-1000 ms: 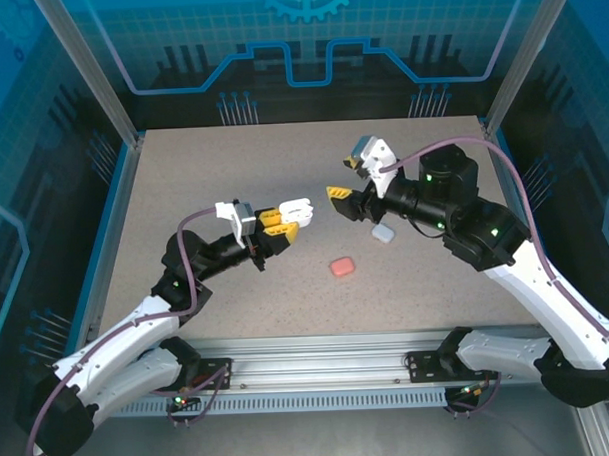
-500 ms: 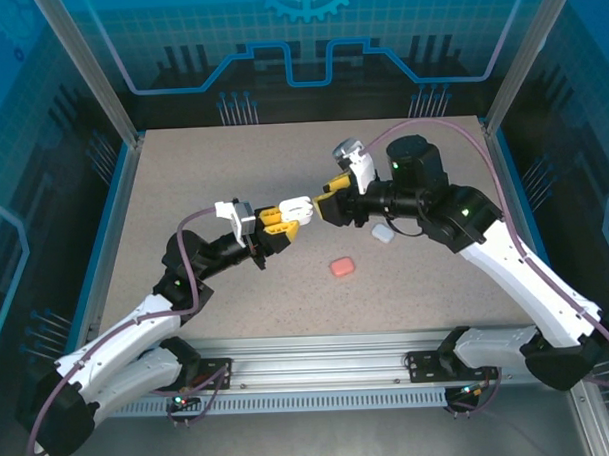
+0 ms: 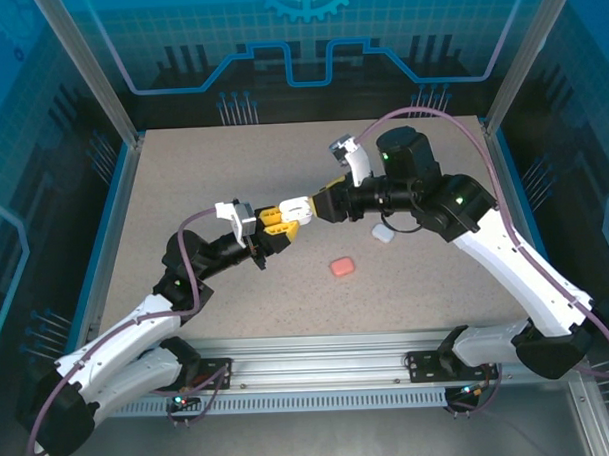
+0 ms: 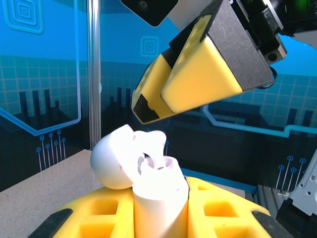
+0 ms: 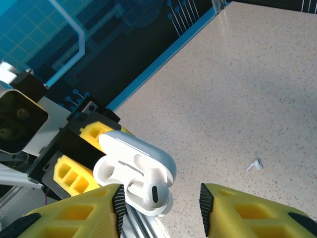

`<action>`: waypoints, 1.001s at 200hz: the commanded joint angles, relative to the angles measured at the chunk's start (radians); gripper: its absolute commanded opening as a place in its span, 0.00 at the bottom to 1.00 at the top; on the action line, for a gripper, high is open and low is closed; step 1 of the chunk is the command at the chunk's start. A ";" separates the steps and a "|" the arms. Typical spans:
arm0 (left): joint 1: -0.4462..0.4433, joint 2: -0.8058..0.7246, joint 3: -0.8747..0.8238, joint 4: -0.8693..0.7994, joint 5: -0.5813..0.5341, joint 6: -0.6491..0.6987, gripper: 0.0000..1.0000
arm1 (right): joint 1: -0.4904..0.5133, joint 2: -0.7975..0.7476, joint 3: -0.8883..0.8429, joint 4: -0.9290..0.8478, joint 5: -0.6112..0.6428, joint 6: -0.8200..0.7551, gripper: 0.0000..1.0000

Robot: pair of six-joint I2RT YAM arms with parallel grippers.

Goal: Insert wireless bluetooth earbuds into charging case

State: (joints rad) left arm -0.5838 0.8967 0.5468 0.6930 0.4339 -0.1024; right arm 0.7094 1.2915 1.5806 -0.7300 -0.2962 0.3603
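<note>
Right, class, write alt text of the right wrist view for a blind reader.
An open white charging case, clamped in the left gripper, holds one white earbud, with the right gripper open close by. A second earbud lies loose on the table.

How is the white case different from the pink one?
The white case is held up by the left gripper; the pink case lies on the table. The white case's lid is open; the pink case looks shut. Both are small and rounded.

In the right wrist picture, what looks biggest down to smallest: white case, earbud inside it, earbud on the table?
White case, largest.
Earbud inside it.
Earbud on the table looks smallest, but it is farther away, so unsure.
</note>
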 commanded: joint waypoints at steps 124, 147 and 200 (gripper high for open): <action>-0.005 -0.004 0.009 0.008 -0.019 0.018 0.00 | 0.050 0.052 0.048 -0.043 -0.015 0.005 0.44; -0.004 -0.006 0.008 0.007 -0.019 0.019 0.00 | 0.052 0.062 0.059 -0.048 -0.016 0.002 0.40; -0.005 -0.005 0.007 0.006 -0.021 0.018 0.00 | 0.054 0.063 0.064 -0.065 -0.010 -0.001 0.34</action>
State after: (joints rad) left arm -0.5838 0.8967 0.5468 0.6857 0.4324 -0.1024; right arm 0.7483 1.3518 1.6123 -0.7704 -0.2947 0.3626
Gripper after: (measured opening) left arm 0.232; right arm 0.349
